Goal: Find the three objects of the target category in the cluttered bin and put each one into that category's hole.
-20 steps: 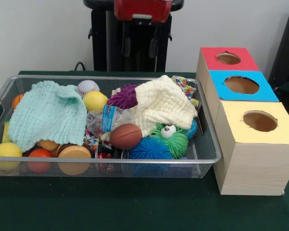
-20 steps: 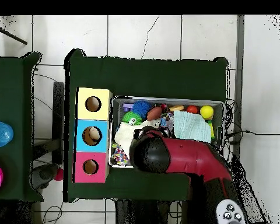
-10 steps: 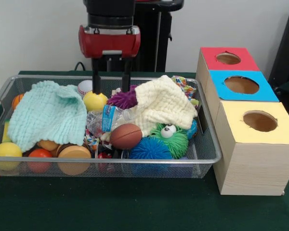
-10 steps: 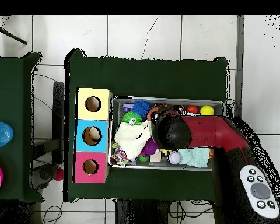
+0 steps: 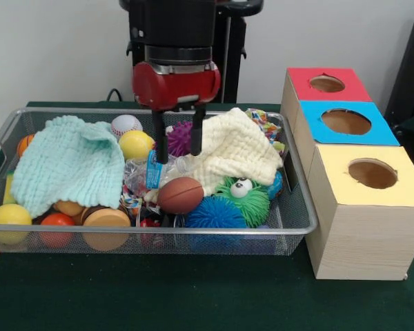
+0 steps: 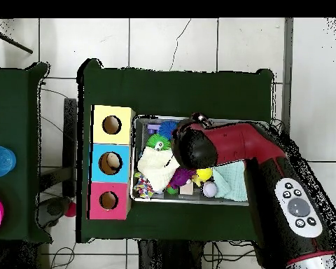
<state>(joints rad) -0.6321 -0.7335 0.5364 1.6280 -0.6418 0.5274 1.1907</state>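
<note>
The gripper (image 5: 179, 147) hangs above the wire bin (image 5: 290, 227), jaws spread and gripping nothing, one finger by the plastic bottle (image 5: 154, 169), the other at the purple spiky ball (image 5: 180, 137). The brown toy football (image 5: 181, 195) lies just below.

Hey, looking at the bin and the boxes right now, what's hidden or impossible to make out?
- Overhead view: the arm covers the middle and right of the bin.
- Front view: whatever lies under the mint cloth and the cream cloth is covered.
- Front view: the insides of the red box, blue box and yellow box are mostly hidden.
</note>
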